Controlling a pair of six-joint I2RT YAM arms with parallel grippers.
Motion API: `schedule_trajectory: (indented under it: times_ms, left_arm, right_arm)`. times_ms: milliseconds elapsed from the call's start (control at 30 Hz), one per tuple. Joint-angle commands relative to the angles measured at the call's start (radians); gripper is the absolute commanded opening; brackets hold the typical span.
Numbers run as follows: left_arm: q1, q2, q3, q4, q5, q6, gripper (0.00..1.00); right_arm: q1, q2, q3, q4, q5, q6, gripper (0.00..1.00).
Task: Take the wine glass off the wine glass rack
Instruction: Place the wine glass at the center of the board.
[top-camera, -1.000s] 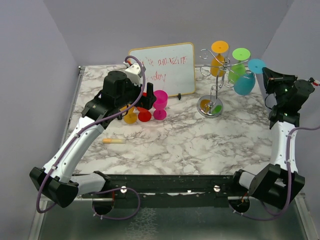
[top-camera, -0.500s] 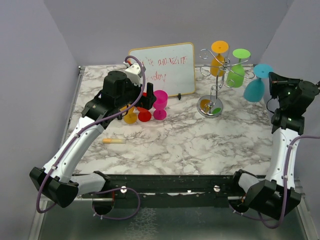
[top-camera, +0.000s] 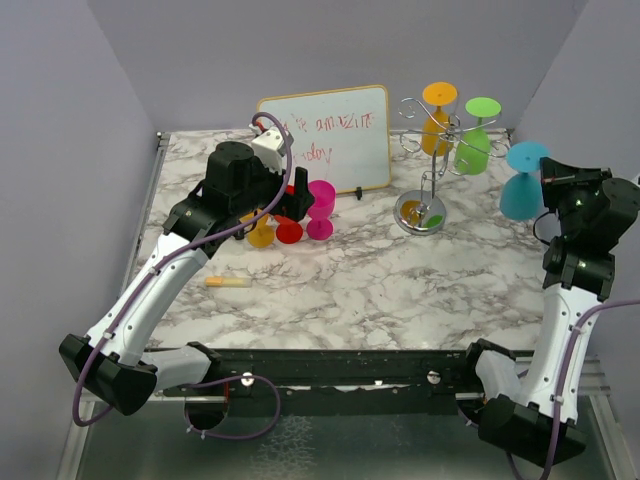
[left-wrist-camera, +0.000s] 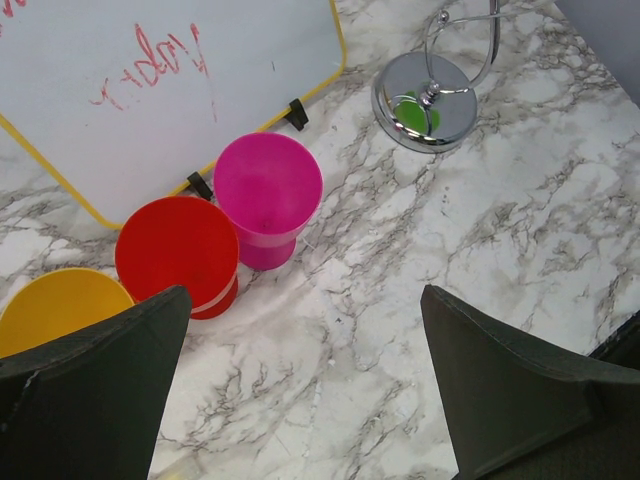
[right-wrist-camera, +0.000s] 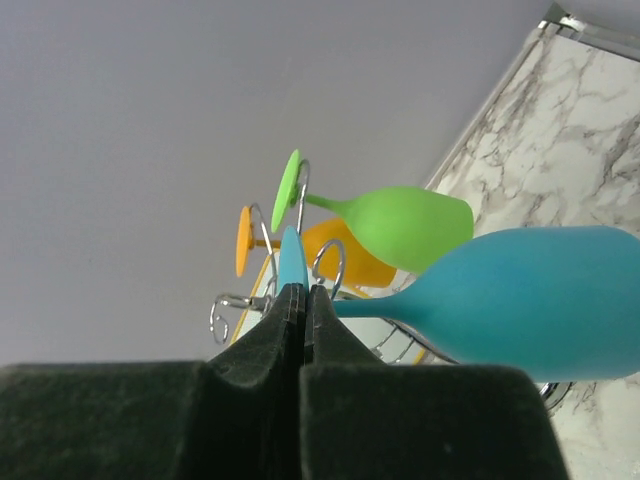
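I see the marble table (top-camera: 400, 290) with the wine glass rack (top-camera: 408, 210) standing towards its far right; the whiteboard (top-camera: 325, 135) leans just left of the rack. My left gripper (left-wrist-camera: 305, 300) hangs well left of the rack with its jaws spread wide and nothing between them. My right gripper (right-wrist-camera: 304, 300) sits right of the rack, clenched on the stem of the blue wine glass (top-camera: 518, 197). That glass is foot up and bowl down, in the air, clear of the rack's wire arms. A green glass (top-camera: 472, 150) and an orange glass (top-camera: 436, 125) hang on the rack, feet up. Left of the rack, before the whiteboard, a pink glass (top-camera: 321, 200), a red one (top-camera: 289, 231) and a yellow one (top-camera: 260, 235) stand in a close row. A small yellow stick (top-camera: 228, 282) lies far left of the rack, nearer my side.
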Motion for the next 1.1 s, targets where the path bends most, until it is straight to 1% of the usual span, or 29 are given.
schedule_trajectory:
  times_ms: [0,133,233,300,367,400,467,500,533,567,633,667,700,800,867,967,1067]
  left_arm:
    - [0.007,-0.007,0.009,-0.002,0.038,0.009,0.99]
    - [0.007,-0.012,0.012,-0.001,0.054,0.012,0.99]
    - [0.007,-0.015,0.006,0.004,0.084,0.003,0.99]
    - [0.007,-0.011,0.006,0.009,0.116,-0.003,0.99]
    - [0.007,-0.008,0.009,0.014,0.15,-0.009,0.99]
    - [0.007,-0.005,0.012,0.016,0.183,-0.011,0.99]
    - [0.007,0.005,0.022,0.023,0.238,-0.02,0.99]
    - [0.007,0.01,0.027,0.028,0.261,-0.031,0.99]
    - [0.007,0.014,0.029,0.037,0.286,-0.041,0.99]
    - [0.007,0.015,0.028,0.057,0.309,-0.055,0.99]
    - [0.007,0.014,0.017,0.098,0.328,-0.089,0.99]
    - [0.007,0.011,0.014,0.118,0.334,-0.105,0.99]
    - [0.007,0.007,0.008,0.139,0.342,-0.12,0.99]
    - [0.007,-0.01,-0.008,0.202,0.37,-0.163,0.99]
    - [0.007,-0.018,-0.021,0.252,0.408,-0.195,0.99]
    - [0.006,-0.018,-0.062,0.379,0.512,-0.278,0.99]
    - [-0.001,0.011,-0.091,0.478,0.625,-0.347,0.99]
  right_arm:
    - [0.017,-0.032,-0.001,-0.018,-0.163,-0.086,0.01]
    - [0.026,-0.067,-0.028,-0.092,-0.339,-0.114,0.0]
    - [0.066,-0.099,-0.034,-0.225,-0.358,-0.166,0.01]
    - [0.097,-0.119,-0.051,-0.262,-0.379,-0.185,0.01]
    - [0.105,-0.139,-0.093,-0.211,-0.476,-0.179,0.01]
    - [0.113,-0.14,-0.114,-0.148,-0.543,-0.176,0.01]
    - [0.132,-0.125,-0.148,0.04,-0.784,-0.154,0.01]
    - [0.151,-0.116,-0.15,0.142,-0.871,-0.135,0.01]
    - [0.172,-0.115,-0.142,0.195,-0.906,-0.141,0.0]
    - [0.193,-0.113,-0.112,0.16,-0.908,-0.193,0.0]
    - [0.21,-0.091,-0.033,0.023,-0.912,-0.325,0.01]
    - [0.215,-0.074,-0.006,-0.027,-0.926,-0.366,0.01]
    - [0.221,-0.063,0.005,-0.042,-0.95,-0.384,0.01]
    - [0.242,-0.074,0.001,-0.056,-0.949,-0.417,0.01]
    - [0.247,-0.083,-0.01,-0.043,-0.971,-0.41,0.01]
    - [0.277,-0.089,-0.034,-0.015,-1.002,-0.388,0.01]
    - [0.344,-0.095,-0.049,0.015,-1.015,-0.373,0.01]
